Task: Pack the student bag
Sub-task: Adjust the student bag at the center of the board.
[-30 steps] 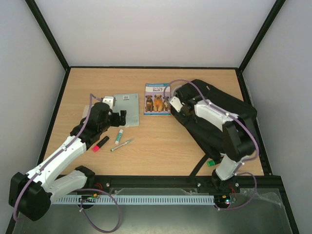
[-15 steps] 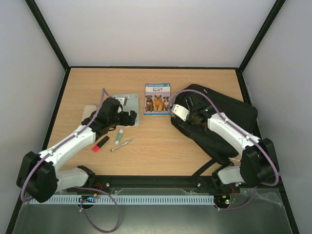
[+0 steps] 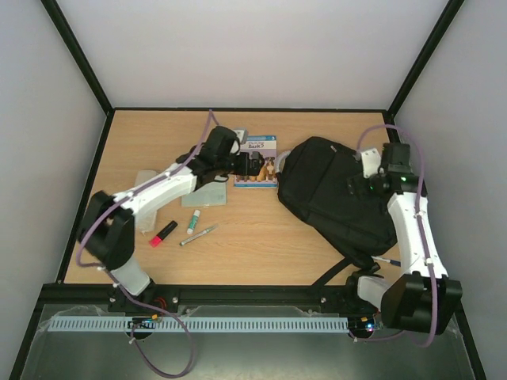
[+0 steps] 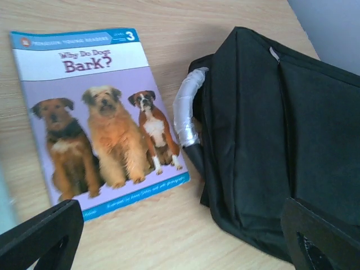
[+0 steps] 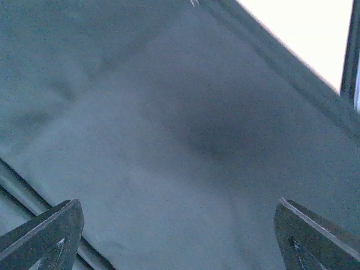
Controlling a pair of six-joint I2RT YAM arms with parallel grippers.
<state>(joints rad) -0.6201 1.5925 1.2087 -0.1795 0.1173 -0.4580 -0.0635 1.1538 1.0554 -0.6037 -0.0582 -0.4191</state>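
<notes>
The student bag (image 3: 333, 198) is a large black backpack lying flat on the right half of the table, its grey handle (image 4: 185, 112) turned toward a dog picture book (image 3: 258, 145). Above the book's near right corner hovers my left gripper (image 3: 257, 168), open, with the book's edge, bare table and the bag's side in view between its fingers (image 4: 39, 236). The book (image 4: 95, 124) and the bag (image 4: 281, 140) fill the left wrist view. My right gripper (image 3: 366, 180) is open above the bag's right part, holding nothing. Dark fabric (image 5: 180, 140) fills the right wrist view between its fingertips (image 5: 318, 236).
A grey flat notebook (image 3: 207, 191) lies left of the book. Nearer the front lie a red marker (image 3: 164, 233), a green-capped white stick (image 3: 192, 221) and a silver pen (image 3: 198, 234). The bag's strap (image 3: 329, 273) trails toward the front edge.
My left arm swung from the grey notebook right to the book. My right gripper opened and drew back from the bag's left end to its right side. The bag lies flatter.
</notes>
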